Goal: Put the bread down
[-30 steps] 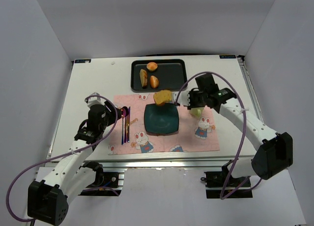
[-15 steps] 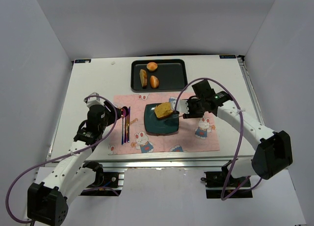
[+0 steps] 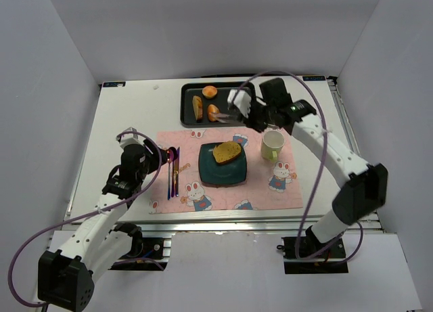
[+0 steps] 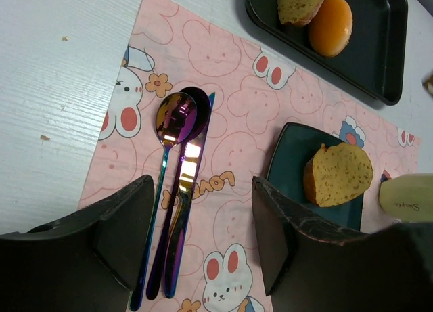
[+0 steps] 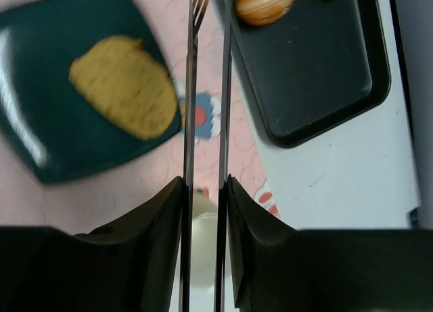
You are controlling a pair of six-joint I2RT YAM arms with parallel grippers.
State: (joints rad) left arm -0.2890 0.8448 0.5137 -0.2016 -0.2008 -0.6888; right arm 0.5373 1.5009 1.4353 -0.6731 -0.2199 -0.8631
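Note:
One toasted bread slice [image 3: 228, 152] [image 4: 338, 174] [image 5: 124, 95] lies on the teal plate [image 3: 210, 171]. Another slice [image 3: 197, 107] and two orange-brown rolls [image 3: 210, 91] [image 3: 213, 112] sit in the black tray [image 3: 240, 101]. My right gripper [image 3: 249, 114] [image 5: 204, 190] is shut on thin metal tongs [image 5: 189, 88]. Their tips reach over the tray's near edge beside a roll [image 5: 264, 2], with nothing between them. My left gripper [image 3: 145, 160] [image 4: 203, 237] hangs open over the pink placemat [image 4: 223, 122], holding nothing.
A spoon and other iridescent cutlery [image 3: 173, 171] [image 4: 177, 183] lie on the placemat left of the plate. A pale cup [image 3: 272, 144] [image 4: 406, 197] stands right of the plate, just below my right wrist. White walls enclose the table.
The right arm set the slice down on the plate, then let it go. It has since swung back and left, bringing the empty tongs to the tray. The left arm has not moved.

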